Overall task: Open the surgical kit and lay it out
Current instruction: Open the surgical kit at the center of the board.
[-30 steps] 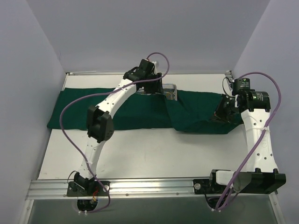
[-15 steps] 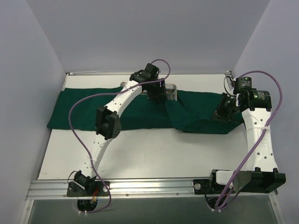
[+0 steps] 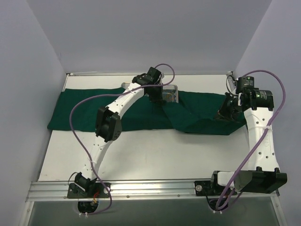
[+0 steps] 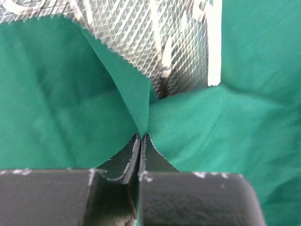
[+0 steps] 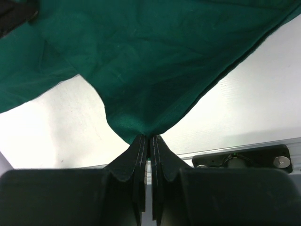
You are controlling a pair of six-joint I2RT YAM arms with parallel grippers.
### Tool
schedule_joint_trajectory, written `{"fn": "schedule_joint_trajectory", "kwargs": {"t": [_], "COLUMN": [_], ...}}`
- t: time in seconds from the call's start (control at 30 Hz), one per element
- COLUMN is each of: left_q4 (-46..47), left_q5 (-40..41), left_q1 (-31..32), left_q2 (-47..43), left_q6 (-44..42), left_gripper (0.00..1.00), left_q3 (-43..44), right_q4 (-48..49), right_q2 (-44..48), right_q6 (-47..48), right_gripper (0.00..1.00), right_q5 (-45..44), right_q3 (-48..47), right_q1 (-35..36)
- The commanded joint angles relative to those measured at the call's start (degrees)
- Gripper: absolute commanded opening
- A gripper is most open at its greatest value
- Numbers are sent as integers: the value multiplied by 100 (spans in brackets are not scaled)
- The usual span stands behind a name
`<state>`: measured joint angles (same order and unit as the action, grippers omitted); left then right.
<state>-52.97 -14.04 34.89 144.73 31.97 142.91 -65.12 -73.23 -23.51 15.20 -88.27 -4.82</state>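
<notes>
The surgical kit's dark green drape (image 3: 75, 110) lies spread in a long band across the back of the table. Its silver wire-mesh tray (image 3: 172, 93) peeks out near the middle, partly covered by cloth. My left gripper (image 3: 157, 98) is shut on a fold of the green drape (image 4: 141, 120) right in front of the mesh tray (image 4: 141, 37). At the right end, my right gripper (image 3: 225, 109) is shut on a corner of the drape (image 5: 146, 127) and holds it lifted off the table. Some instruments show in the tray.
White table surface (image 3: 155, 150) lies in front of the drape. An aluminium rail (image 3: 150, 188) runs along the near edge with both arm bases on it. Walls enclose the left, back and right sides.
My left gripper moved right along the drape to the tray's front edge and closed on a fold of cloth. The right gripper kept its hold and barely shifted.
</notes>
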Motion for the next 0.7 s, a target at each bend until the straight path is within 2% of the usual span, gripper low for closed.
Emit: {"fn": "schedule_joint_trajectory", "kwargs": {"t": [0.0,0.03,0.1,0.13,0.27,0.47,0.57,0.67], "left_q4": [190,330,471,602,744,1244,1657,1939], "left_q5": [813,1155,1473,1779,2107,1774,1563,1457], "left_q1": [324,421,754,869,1326,1836,2152,2478], "left_q2": [-1479,-2039,-2604,-3138,-4205,-5357,-5648,-5789], "left_q6": [-926,-1068,-1297,-1333,-1132,-78,615,907], "left_gripper": [2,2,2,2,2,2,2,2], "left_q3": [-935,-1228,-1843,-2498,-4066,-6402,-7265,-7698], "right_q4": [-62,-62,-44,-27,-27,-97,-123,-141], "right_q2": [-182,-287,-384,-446,-631,-789,-903,-1105], "right_q6": [66,66,83,92,171,276,294,294], "right_gripper": [0,0,0,0,0,0,0,0], "right_q5": [-333,-368,-518,-553,-667,-1001,-1063,-1142], "right_q3": [-129,-120,-164,-164,-155,204,503,644], "right_q1": [-80,-98,-116,-133,-177,-186,-160,-116]}}
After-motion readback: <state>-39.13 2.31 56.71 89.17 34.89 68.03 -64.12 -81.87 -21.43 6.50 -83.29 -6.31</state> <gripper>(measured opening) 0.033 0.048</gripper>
